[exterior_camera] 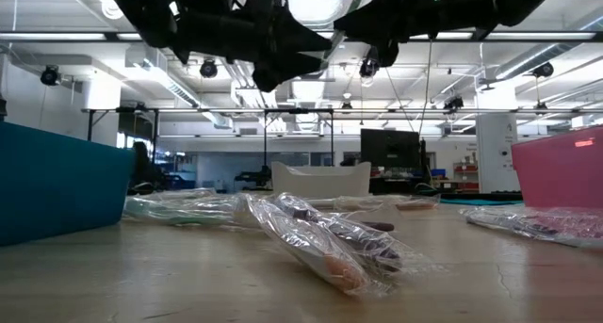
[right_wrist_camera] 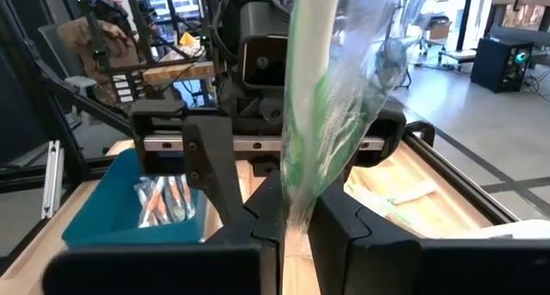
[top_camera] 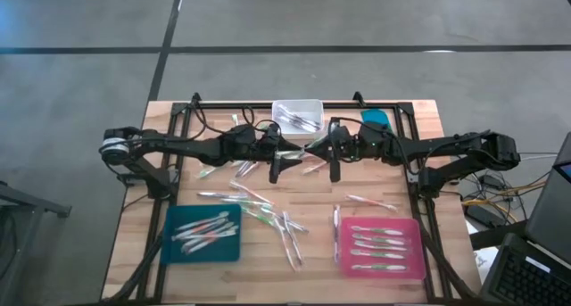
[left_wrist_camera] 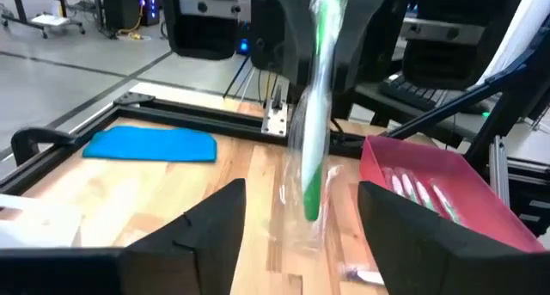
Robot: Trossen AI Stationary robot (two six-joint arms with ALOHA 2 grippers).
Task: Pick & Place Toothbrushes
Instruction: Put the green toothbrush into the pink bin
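Wrapped green toothbrush (right_wrist_camera: 322, 114) passing between your two end effectors, mid-air above the counter (top_camera: 268, 270).

You see the right end effector (right_wrist_camera: 296, 218) clamped on it, the left end effector (left_wrist_camera: 301, 211) spread wide around its other end; teal tray (top_camera: 203, 232) near-left, pink tray (top_camera: 379, 248) near-right.

Teal tray (top_camera: 203, 233), pink tray (top_camera: 381, 248)

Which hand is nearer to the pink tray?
The right hand. It hangs over the table's middle, shut on a green toothbrush, on the pink tray's side. The left hand, open, faces it from the side of the teal tray.
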